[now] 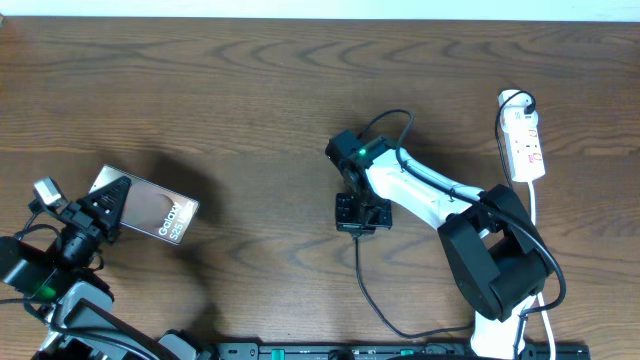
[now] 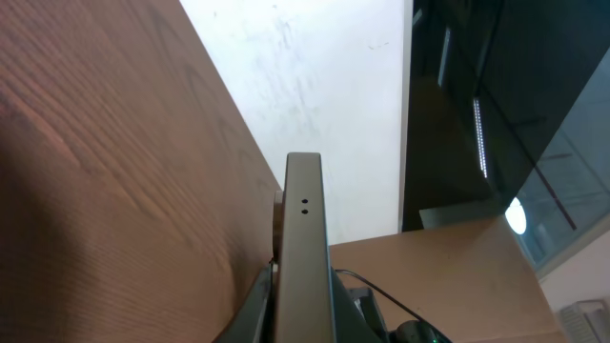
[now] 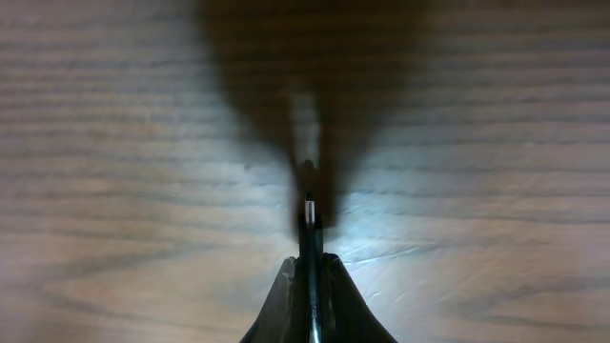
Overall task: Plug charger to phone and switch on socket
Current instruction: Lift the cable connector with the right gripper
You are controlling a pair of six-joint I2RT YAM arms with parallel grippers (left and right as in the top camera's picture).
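Observation:
The phone [image 1: 152, 213], glossy grey side up with white lettering, is tilted above the table at the left. My left gripper [image 1: 106, 207] is shut on its near end. In the left wrist view its thin edge [image 2: 303, 229] stands upright between the jaws, with two small holes showing. My right gripper [image 1: 357, 213] hangs over mid-table, shut on the charger [image 1: 368, 290], a thin black cable that trails down to the front edge. In the right wrist view the plug tip [image 3: 308, 205] juts out past the fingertips [image 3: 286, 286] above the wood. The socket [image 1: 525, 140] lies at the far right.
A white cord [image 1: 536, 205] runs from the socket towards the right arm's base [image 1: 500, 265]. A black rail [image 1: 400, 350] lines the table's front edge. In the left wrist view a white wall [image 2: 315, 86] and a cardboard box [image 2: 448, 276] lie beyond the table edge.

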